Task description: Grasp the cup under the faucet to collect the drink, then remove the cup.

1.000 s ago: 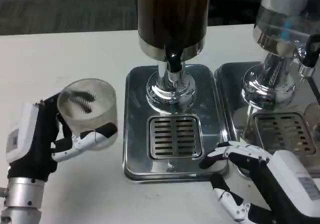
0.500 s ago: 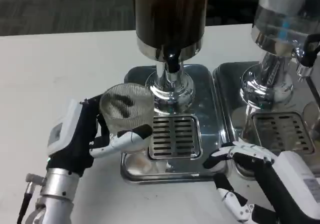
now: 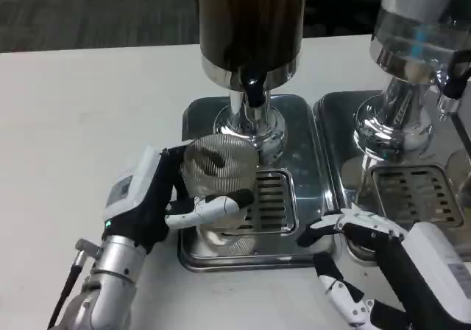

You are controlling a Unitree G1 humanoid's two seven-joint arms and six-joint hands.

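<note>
A white counter [image 3: 88, 109] carries two steel drink dispensers side by side, with dark floor beyond its far edge. The landmark is the faucet [image 3: 254, 93] of the dark-filled dispenser [image 3: 250, 20], which points down over a slotted drain grate [image 3: 266, 203] in a shiny drip tray [image 3: 305, 135].

The left hand [image 3: 158, 201] grips the clear ribbed cup [image 3: 219, 169], fingers wrapped round its side, and holds it just left of and below the faucet, over the left part of the grate. The cup looks tilted, its mouth turned partly toward the viewer, and it is empty. To my eye it is not yet squarely under the spout.

The right hand [image 3: 360, 234] rests at the tray's front right corner, below and right of the faucet, fingers spread and holding nothing.

The risk from here, I judge, is pouring too soon: with the cup off-centre and leaning, drink would strike the rim or run past it onto the grate. The smooth plastic could also slip in the grip once it takes weight, or knock the dispenser's chrome column [image 3: 246, 124] on its way in.
</note>
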